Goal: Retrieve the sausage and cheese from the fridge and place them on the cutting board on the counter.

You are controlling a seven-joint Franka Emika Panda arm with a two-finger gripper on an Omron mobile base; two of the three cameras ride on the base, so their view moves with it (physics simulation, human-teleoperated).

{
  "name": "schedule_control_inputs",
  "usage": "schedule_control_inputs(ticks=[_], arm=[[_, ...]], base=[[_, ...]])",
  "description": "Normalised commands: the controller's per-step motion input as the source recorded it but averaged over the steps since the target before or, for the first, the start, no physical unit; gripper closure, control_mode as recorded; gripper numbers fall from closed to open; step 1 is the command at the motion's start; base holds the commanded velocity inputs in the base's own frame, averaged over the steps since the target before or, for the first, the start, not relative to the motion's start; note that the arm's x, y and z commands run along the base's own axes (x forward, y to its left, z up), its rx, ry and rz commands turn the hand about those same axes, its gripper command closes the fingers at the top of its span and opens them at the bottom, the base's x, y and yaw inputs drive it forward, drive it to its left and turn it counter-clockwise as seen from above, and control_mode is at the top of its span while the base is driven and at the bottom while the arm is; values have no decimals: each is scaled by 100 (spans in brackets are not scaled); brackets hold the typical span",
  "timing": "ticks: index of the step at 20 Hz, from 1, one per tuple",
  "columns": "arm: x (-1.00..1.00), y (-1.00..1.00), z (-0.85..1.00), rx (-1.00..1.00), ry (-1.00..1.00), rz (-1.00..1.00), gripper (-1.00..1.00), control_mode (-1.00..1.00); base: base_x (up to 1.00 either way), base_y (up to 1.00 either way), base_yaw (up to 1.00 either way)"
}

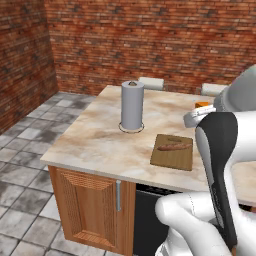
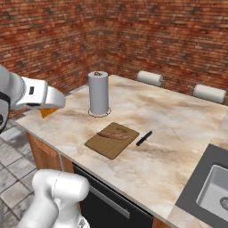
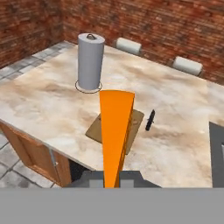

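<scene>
My gripper [image 2: 53, 106] is shut on the cheese [image 3: 116, 131], a bright-orange wedge that hangs in the air over the counter's [image 2: 178, 129] front left part. In the left base view the cheese [image 1: 202, 104] peeks out behind the arm, with the gripper [image 1: 197, 112] beside it. The wooden cutting board [image 2: 111, 139] lies flat near the counter's front edge, and the brown sausage [image 2: 113, 135] rests on it. In the hand view the wedge covers most of the cutting board [image 3: 95, 128], which lies below and ahead. The fridge is out of view.
A grey paper-towel roll [image 2: 98, 92] stands upright behind the board. A thin black utensil [image 2: 144, 138] lies just right of the board. A sink [image 2: 213, 187] is set in at the right. Two white cylinders [image 2: 150, 78] line the far edge. Brick walls stand behind.
</scene>
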Motion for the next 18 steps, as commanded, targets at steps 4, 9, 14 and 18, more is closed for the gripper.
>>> schedule_control_inputs(ticks=[4, 9, 14, 18], arm=[[89, -26, -34, 0, 38, 1, 100, -100], [96, -42, -47, 0, 29, 7, 100, -100], [91, -56, -56, 0, 24, 11, 100, -100], [78, -59, -62, 2, 11, 12, 100, -100]], base=[[0, 0, 0], [0, 0, 0], [0, 0, 0], [0, 0, 0]])
